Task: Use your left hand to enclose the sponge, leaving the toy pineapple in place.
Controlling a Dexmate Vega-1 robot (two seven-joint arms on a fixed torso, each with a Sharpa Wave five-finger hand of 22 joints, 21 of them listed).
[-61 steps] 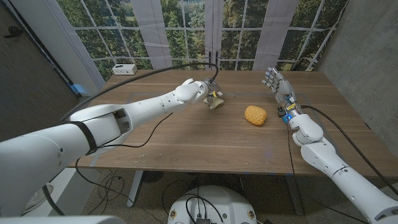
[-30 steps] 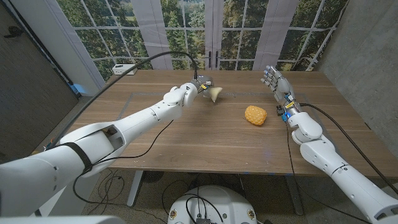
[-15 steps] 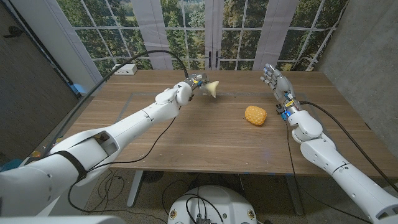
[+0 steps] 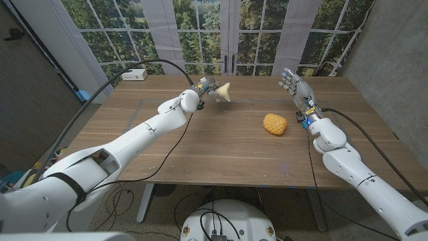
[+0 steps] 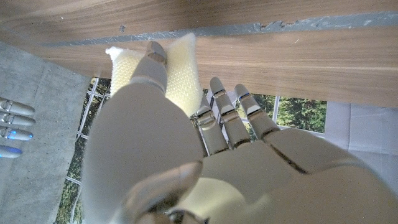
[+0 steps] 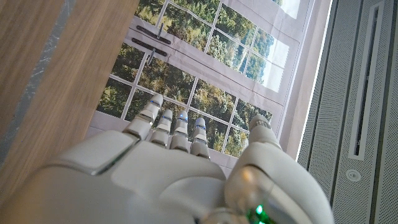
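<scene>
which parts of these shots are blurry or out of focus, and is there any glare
Left wrist view: the left hand up close is soft, the sponge sharper. Right wrist view: the right hand is blurred, the window bright. Head view: sharp, evenly lit, no strong glare on the table.

Left robot hand (image 4: pixel 205 87) raised and grasping; right robot hand (image 4: pixel 294 85) upright, fingers apart.

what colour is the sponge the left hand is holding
Pale cream-yellow: the soft, finely textured sponge shows best in the left wrist view, held by the left hand.
</scene>
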